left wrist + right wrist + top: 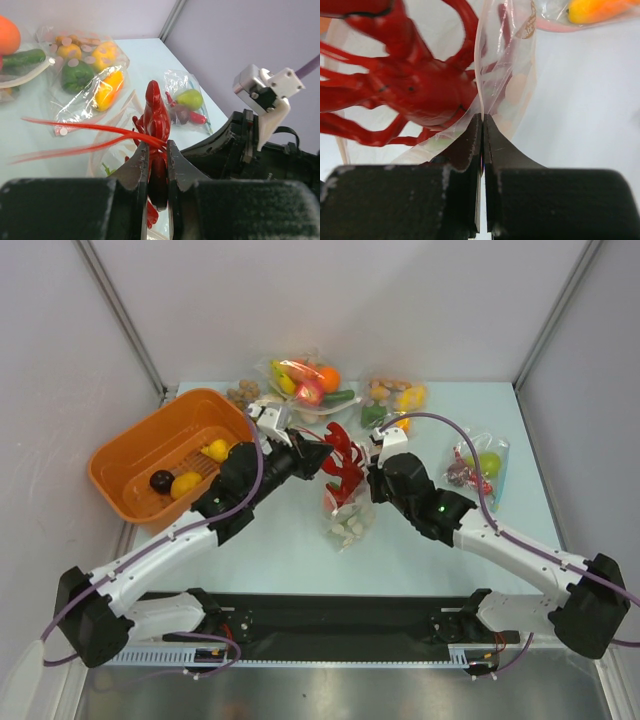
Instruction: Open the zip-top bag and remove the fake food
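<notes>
Shiny, smooth red plastic on the lobster [156, 117], with small bright spots of light on its back. Thin see-through plastic for the zip-top bag [506, 75], crinkly and glossy. Dull black plastic on the left gripper [157, 147] and the right gripper [482, 117], grainy and a bit rough on the big blocks, smoother near the tips. Smooth orange plastic for the basket [120, 455], only a little shiny. Pale, smooth table top [290, 540] with a soft shine. Plain, matt grey walls [350, 300].
</notes>
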Controlling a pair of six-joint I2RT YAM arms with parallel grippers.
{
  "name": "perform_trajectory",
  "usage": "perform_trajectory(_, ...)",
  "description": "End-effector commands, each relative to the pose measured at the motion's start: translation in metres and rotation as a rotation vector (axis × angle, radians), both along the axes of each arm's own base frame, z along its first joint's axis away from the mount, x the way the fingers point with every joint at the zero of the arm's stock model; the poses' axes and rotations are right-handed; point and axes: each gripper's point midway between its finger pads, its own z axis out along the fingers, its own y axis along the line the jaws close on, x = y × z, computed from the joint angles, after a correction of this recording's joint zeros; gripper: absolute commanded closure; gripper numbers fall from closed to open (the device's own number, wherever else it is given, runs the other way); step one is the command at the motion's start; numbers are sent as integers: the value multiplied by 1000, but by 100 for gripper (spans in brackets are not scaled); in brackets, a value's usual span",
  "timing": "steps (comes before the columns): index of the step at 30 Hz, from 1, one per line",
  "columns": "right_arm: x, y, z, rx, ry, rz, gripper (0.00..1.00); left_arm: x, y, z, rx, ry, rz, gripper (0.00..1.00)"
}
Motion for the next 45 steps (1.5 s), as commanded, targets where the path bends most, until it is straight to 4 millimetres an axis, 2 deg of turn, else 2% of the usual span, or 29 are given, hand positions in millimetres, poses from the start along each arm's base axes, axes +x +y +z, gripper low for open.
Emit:
perform_trajectory(1, 7, 0, 9, 11, -28, -36, 100, -15, 14, 64, -85, -131, -5, 100)
perform_trajectory(5, 7, 1, 5, 4, -17, -39, 100, -22, 23, 74, -86, -157, 4, 100)
perform_trajectory(19, 6, -1, 2, 2, -7, -44, 100, -33, 39, 87, -52, -183, 15, 100)
perform_trajectory(23, 7, -1, 16, 42, -30, -37, 100, -32, 40, 84, 12, -167, 0, 100)
perform_trajectory(27, 14, -4, 28, 57, -54, -43, 100, -32, 38, 68, 81, -126, -26, 100)
perform_trajectory(35, 36, -10, 52, 83, -93, -55, 100, -35, 32, 57, 121, -102, -77, 100)
perform_trajectory(40, 48, -6, 42, 64, -73, -50, 100, -42, 26, 66, 91, -143, -129, 100)
perform_trajectory(45, 57, -4, 13, 23, -18, -53, 100, -42, 29, 79, 61, -184, -109, 100)
